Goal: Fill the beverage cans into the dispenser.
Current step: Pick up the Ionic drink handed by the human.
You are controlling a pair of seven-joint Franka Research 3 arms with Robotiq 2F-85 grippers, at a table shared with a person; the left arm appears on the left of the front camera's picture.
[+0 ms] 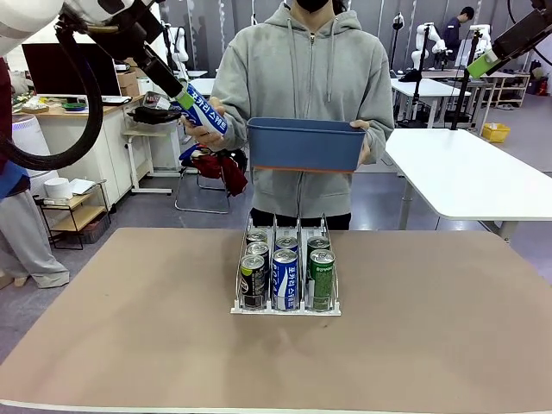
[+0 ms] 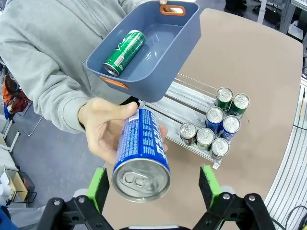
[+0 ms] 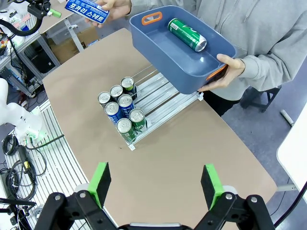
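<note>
The brown desk (image 1: 431, 328) spans the lower half of the front view, and a person (image 1: 302, 78) in a grey hoodie stands at top centre behind it. One hand (image 3: 230, 67) holds a blue bin (image 1: 304, 147) above the desk's far edge, with a green can (image 2: 124, 52) lying on its side inside. The dispenser (image 1: 285, 309) stands at the centre of the desk and holds seven upright cans (image 1: 285, 278): three black in the picture-left lane, two blue in the middle and two green in the right. The person's other hand (image 2: 103, 129) holds a blue can (image 1: 204, 110) at upper left. The left fingers (image 2: 98, 184) stand open on either side of its silver top without gripping it. At upper right, the right fingers (image 3: 101, 177) are spread wide and empty, high over the desk.
</note>
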